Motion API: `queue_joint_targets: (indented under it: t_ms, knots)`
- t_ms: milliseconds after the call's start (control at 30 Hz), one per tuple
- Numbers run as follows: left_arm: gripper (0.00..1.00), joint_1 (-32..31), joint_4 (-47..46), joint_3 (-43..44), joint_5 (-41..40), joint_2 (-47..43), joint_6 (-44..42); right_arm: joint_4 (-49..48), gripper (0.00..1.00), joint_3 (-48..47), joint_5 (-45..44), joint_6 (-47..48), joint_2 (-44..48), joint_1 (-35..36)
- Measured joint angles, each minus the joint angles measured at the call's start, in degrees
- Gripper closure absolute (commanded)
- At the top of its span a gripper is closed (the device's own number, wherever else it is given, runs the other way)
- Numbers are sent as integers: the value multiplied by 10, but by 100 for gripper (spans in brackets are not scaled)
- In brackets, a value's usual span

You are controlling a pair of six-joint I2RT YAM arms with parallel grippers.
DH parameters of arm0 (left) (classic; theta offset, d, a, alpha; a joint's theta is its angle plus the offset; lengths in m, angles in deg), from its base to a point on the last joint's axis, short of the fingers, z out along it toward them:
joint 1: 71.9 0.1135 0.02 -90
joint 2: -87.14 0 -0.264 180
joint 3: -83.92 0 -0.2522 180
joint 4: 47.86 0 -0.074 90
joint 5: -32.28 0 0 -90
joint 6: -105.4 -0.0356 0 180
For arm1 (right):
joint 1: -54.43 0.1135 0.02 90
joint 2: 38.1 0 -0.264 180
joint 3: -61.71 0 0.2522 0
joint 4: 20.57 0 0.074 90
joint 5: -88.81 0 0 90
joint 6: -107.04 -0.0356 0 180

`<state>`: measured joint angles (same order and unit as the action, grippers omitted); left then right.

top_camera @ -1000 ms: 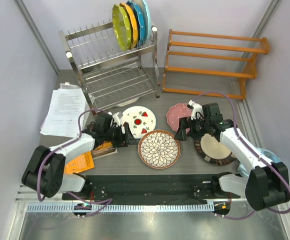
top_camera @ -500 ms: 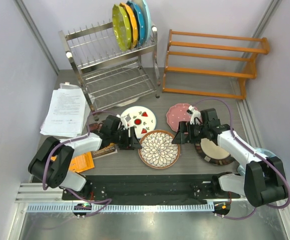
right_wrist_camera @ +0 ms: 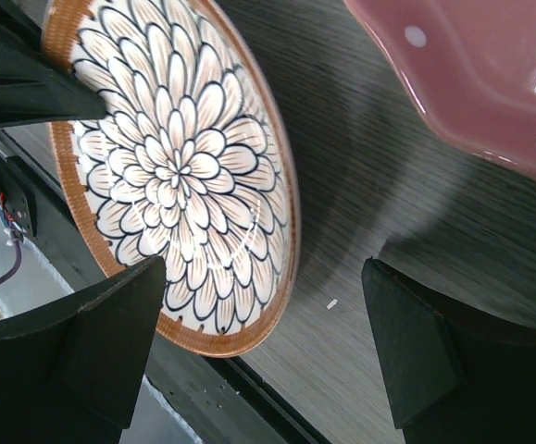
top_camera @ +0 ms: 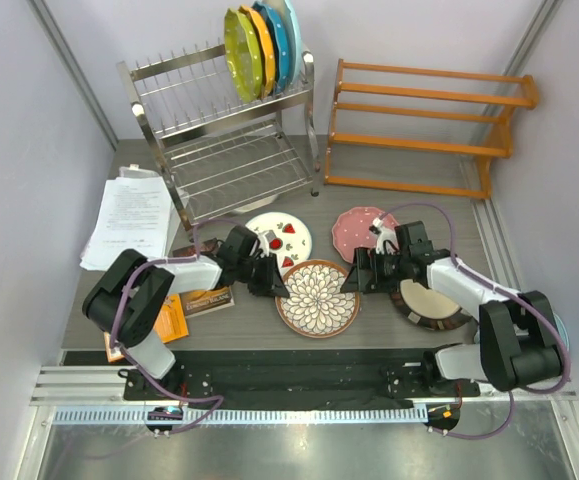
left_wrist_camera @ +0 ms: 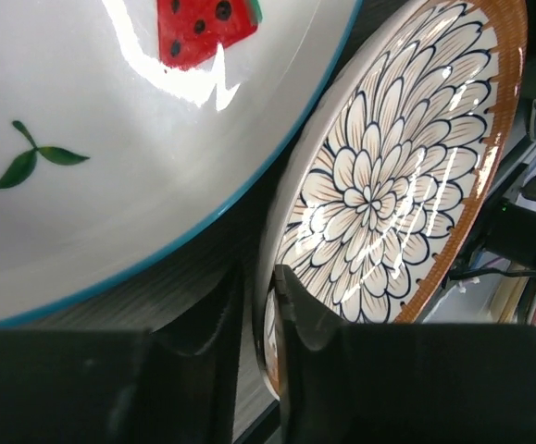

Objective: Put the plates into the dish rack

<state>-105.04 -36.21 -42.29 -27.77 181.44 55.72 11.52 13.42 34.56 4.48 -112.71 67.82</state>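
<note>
The brown-rimmed petal plate (top_camera: 317, 298) lies flat near the table's front edge. My left gripper (top_camera: 277, 284) is at its left rim. In the left wrist view the left gripper (left_wrist_camera: 260, 303) is pinched narrowly round the rim of the petal plate (left_wrist_camera: 388, 185). My right gripper (top_camera: 354, 272) stands wide open at the plate's right side. The right wrist view has the plate's edge (right_wrist_camera: 281, 268) between the right gripper's (right_wrist_camera: 263, 344) spread fingers. The watermelon plate (top_camera: 281, 235), the pink dotted plate (top_camera: 362, 230) and the dark-rimmed plate (top_camera: 431, 303) lie around. The dish rack (top_camera: 219, 140) stands at the back left.
Yellow-green, orange and blue plates (top_camera: 259, 42) stand in the rack's top tier. An orange wooden shelf (top_camera: 424, 120) is at the back right. Loose papers (top_camera: 129, 220) and an orange booklet (top_camera: 169, 322) lie on the left. The watermelon plate (left_wrist_camera: 110, 139) nearly touches the petal plate.
My left gripper has slid right to the petal plate's left rim and narrowed onto it. My right gripper has moved left to the plate's right rim, staying open.
</note>
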Motion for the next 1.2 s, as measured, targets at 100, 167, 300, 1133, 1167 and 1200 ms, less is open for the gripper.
queue_joint_targets:
  t_ms: [100, 167, 300, 1133, 1167, 1200]
  knots:
    - [99, -1, -2, 0, 3, 1, 0, -5, 10, 0, 9, 1, -37, 0]
    - [100, 0, -9, -6, 7, -4, 2, -9, 11, -4, 29, 2, -57, -1]
    - [100, 2, -25, -33, 11, -26, 0, -23, 15, -16, 66, 4, -92, -1]
    - [100, 20, -23, -26, 49, -5, -37, -28, 90, -78, 141, 61, -240, 27]
    - [100, 21, -22, -25, 49, -5, -39, -28, 95, -79, 138, 64, -241, 27]
    - [100, 21, -21, -25, 48, -5, -40, -27, 98, -80, 136, 70, -241, 28]
